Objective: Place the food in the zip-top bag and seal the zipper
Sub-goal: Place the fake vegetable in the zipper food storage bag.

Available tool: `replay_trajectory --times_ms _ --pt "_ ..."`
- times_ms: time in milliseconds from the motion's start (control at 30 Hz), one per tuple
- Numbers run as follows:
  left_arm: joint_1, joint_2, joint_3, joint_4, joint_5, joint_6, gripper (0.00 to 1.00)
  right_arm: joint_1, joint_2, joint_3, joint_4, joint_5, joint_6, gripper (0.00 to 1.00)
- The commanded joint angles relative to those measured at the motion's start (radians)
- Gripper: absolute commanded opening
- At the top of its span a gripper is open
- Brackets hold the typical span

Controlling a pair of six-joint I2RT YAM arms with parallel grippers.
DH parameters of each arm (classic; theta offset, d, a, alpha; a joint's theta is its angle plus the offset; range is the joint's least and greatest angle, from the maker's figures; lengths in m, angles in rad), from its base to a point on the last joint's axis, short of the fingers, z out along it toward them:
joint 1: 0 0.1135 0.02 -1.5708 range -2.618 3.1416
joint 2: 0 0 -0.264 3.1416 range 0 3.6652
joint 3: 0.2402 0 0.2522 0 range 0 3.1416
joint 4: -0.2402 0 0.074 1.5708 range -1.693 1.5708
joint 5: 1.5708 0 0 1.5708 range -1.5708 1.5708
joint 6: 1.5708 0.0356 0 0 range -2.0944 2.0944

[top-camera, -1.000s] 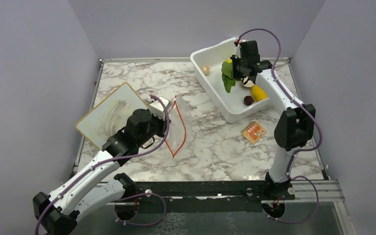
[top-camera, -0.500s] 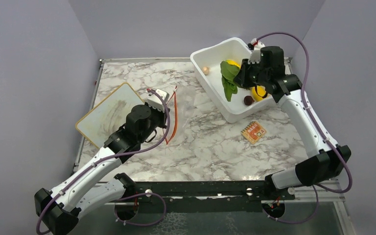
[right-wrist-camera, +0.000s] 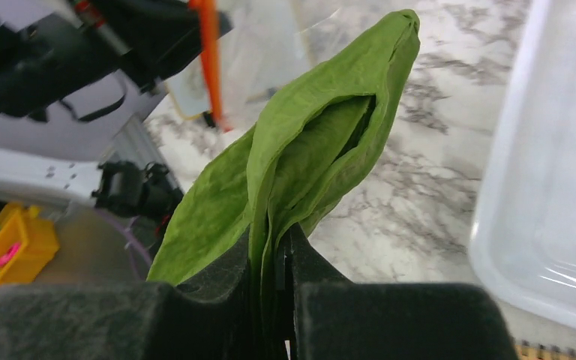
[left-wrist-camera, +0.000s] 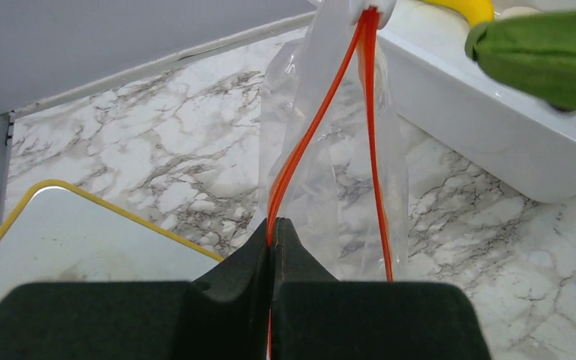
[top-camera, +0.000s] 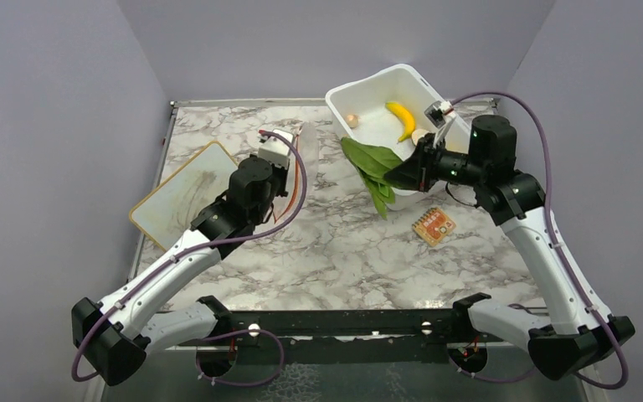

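Note:
My left gripper (top-camera: 288, 173) (left-wrist-camera: 273, 232) is shut on the red-orange zipper (top-camera: 295, 163) (left-wrist-camera: 304, 146) of the clear zip-top bag (top-camera: 306, 142) (left-wrist-camera: 330, 172), holding it up with its mouth parted. My right gripper (top-camera: 398, 177) (right-wrist-camera: 277, 240) is shut on the dark-green leafy vegetable (top-camera: 369, 170) (right-wrist-camera: 322, 142), held above the table between the bag and the white tub (top-camera: 336, 105). The leaf tip shows in the left wrist view (left-wrist-camera: 547, 52). The banana (top-camera: 401, 118) and a small beige piece (top-camera: 352, 121) lie in the tub. The yellow oval fruit is hidden.
A white board with a yellow rim (top-camera: 182, 198) (left-wrist-camera: 67, 232) lies at the left under my left arm. A small orange patterned square (top-camera: 434, 225) lies on the marble below the tub. Grey walls close in the back and sides.
My right gripper carried the leafy vegetable out of the tub and toward the near side over the table. My left gripper raised the bag off the table and moved it toward the far side.

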State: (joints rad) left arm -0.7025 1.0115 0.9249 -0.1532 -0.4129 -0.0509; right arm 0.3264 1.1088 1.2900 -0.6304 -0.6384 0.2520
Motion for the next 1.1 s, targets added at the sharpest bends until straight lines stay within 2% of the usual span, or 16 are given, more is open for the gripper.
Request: replay_trajectory --times_ms 0,200,400,667,900,1067 --pt "0.0 0.038 0.048 -0.044 -0.058 -0.019 0.0 0.003 -0.074 -0.079 0.077 -0.276 0.015 0.01" --pt "0.0 0.124 0.045 -0.082 0.07 -0.128 0.0 0.003 -0.149 -0.229 0.146 -0.375 0.079 0.01" --pt "0.0 0.221 0.047 -0.082 0.175 -0.197 0.0 0.003 -0.203 -0.398 0.348 -0.507 0.236 0.01" --pt "0.0 0.256 0.045 -0.049 0.26 -0.277 0.0 0.004 -0.198 -0.454 0.396 -0.53 0.25 0.01" --pt "0.0 0.272 0.035 -0.03 0.3 -0.305 0.0 0.009 -0.203 -0.497 0.544 -0.571 0.361 0.01" --pt "0.0 0.275 0.037 -0.028 0.304 -0.31 0.0 0.013 -0.196 -0.492 0.536 -0.55 0.348 0.01"
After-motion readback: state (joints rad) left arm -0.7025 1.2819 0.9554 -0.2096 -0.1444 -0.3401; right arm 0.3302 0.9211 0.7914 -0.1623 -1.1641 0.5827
